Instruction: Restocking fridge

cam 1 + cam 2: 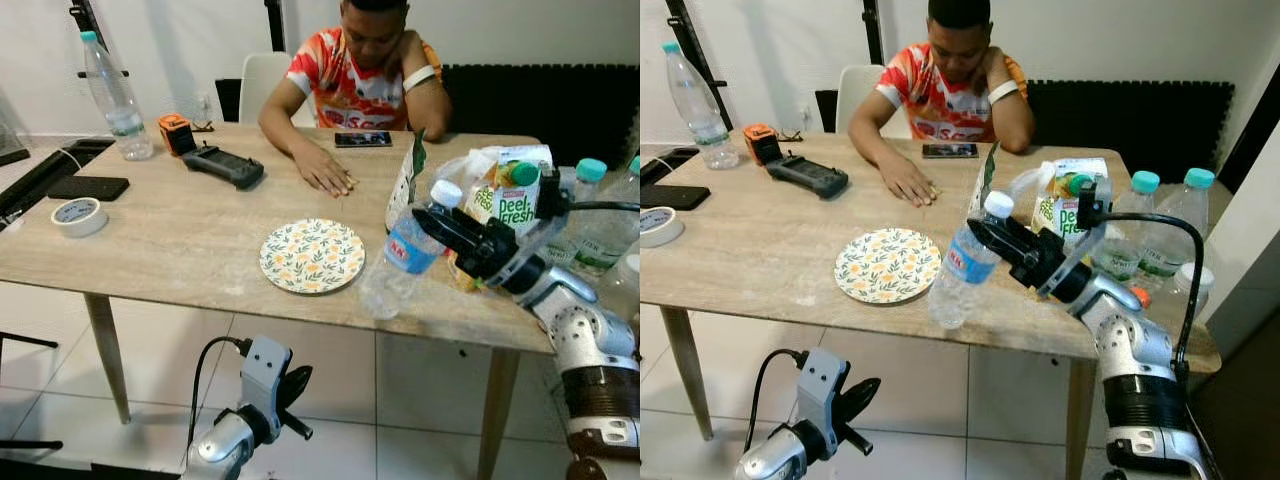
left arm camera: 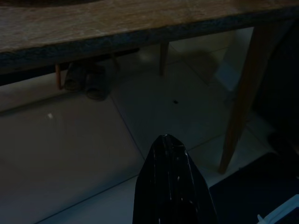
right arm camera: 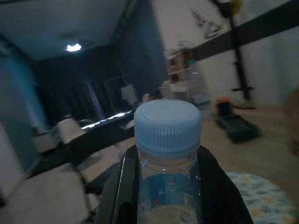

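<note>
The table (image 1: 180, 250) carries, behind the right gripper (image 1: 985, 235), a juice carton (image 1: 517, 195), with capped bottles (image 1: 1133, 225) beside it. That gripper's fingers clamp the neck of a tilted, nearly empty water bottle (image 1: 405, 255) over the table's near edge, right of a bare plate (image 1: 312, 255). Below the table the left gripper (image 1: 295, 385) hangs idle, fingers closed together.

Right gripper (image 1: 985, 235) is clamped around the neck of a water bottle (image 1: 962, 267), bottle tilted, base down at the front edge of the wooden table (image 1: 760, 250). Just left of it lies a flowered plate (image 1: 887, 265). Behind, a juice carton (image 1: 1072, 207) and two green-capped bottles (image 1: 1155, 230). A person (image 1: 945, 85) sits opposite, hand flat on the table.
</note>
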